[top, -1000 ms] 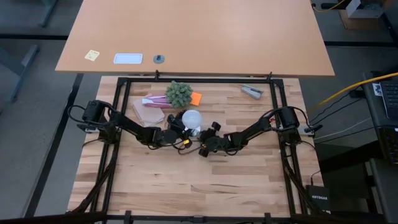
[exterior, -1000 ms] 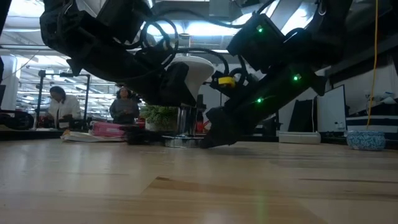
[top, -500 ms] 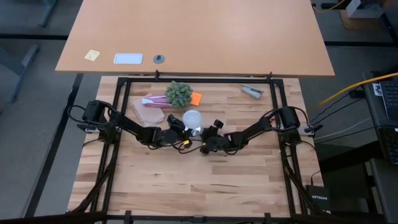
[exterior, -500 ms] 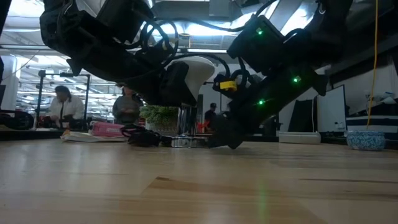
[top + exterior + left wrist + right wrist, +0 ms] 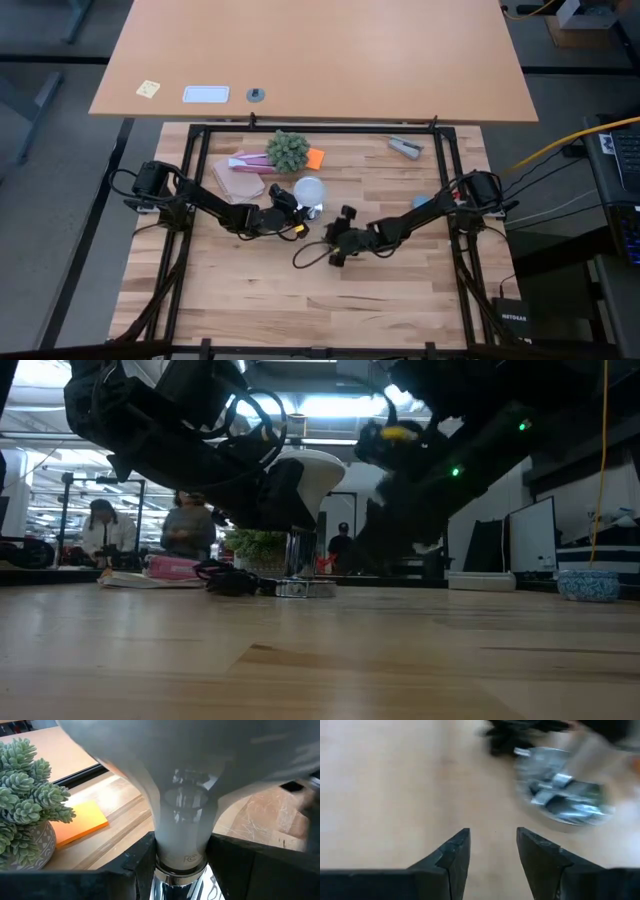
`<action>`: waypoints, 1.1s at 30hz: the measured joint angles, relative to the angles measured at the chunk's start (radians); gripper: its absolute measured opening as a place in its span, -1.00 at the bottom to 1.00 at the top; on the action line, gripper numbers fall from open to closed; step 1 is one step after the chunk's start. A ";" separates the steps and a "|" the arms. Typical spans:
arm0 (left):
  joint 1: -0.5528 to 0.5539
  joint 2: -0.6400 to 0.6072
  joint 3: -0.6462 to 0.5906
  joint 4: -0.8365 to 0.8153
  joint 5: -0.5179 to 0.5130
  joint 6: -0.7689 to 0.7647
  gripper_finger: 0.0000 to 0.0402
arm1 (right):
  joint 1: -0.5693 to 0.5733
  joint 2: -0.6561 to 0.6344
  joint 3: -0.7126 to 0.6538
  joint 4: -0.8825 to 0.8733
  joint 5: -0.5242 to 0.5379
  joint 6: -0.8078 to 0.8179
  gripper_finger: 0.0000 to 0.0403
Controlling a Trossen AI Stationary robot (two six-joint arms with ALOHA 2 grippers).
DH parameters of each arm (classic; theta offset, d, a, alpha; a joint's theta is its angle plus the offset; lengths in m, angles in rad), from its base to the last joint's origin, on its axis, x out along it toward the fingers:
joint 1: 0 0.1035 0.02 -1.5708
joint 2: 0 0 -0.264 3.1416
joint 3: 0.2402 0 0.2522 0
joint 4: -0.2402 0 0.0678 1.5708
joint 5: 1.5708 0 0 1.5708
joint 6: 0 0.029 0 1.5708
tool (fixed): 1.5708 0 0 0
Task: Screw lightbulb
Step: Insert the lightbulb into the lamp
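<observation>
Lightbulb (image 5: 309, 188): frosted white, upright near the table's middle, dome up, grey screw base (image 5: 176, 882) down in a flat silver socket disc (image 5: 303, 589) that rests on the wooden table (image 5: 400, 290). In the left wrist view the bulb's neck (image 5: 182, 827) fills the frame and narrows to the metal base between two dark fingers (image 5: 135, 862).

Left gripper (image 5: 292, 205): clamped on the bulb's neck from either side, low over the socket; its arm reaches in from the table's left edge.

Right gripper (image 5: 337, 250): apart from the bulb, nearer the front of the table and to the bulb's right; fingers (image 5: 451, 855) parted with bare wood showing between them, holding nothing. The socket disc (image 5: 562, 802) shows blurred beyond them in the right wrist view.

Black cord (image 5: 308, 255): bundled on the wood beside the socket.

Potted succulent (image 5: 288, 150): just behind the bulb. Orange pad (image 5: 316, 158): flat beside the plant. Pink item (image 5: 240, 162): to the plant's left, on pale pink notebooks (image 5: 238, 180).

Small grey object (image 5: 405, 147): far right of the table, well apart.

People (image 5: 102, 530): in the room behind the table, seen in the low view.
</observation>
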 joint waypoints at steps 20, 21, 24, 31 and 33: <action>0.000 0.000 0.000 0.002 0.001 -0.003 -0.25 | -0.053 0.177 0.001 0.327 -0.123 0.005 -0.17; 0.000 0.000 0.000 0.002 0.001 -0.003 -0.25 | -0.059 0.177 0.001 0.326 -0.113 0.005 -0.17; 0.000 0.000 0.000 0.002 0.001 -0.003 -0.25 | -0.079 0.177 0.001 0.329 -0.091 0.005 -0.17; 0.000 0.000 0.000 0.001 0.001 -0.003 -0.25 | -0.107 0.176 0.003 0.277 -0.006 0.058 -0.17; 0.000 0.000 0.000 0.001 0.000 -0.003 -0.25 | -0.104 0.174 0.003 0.259 0.025 0.066 -0.17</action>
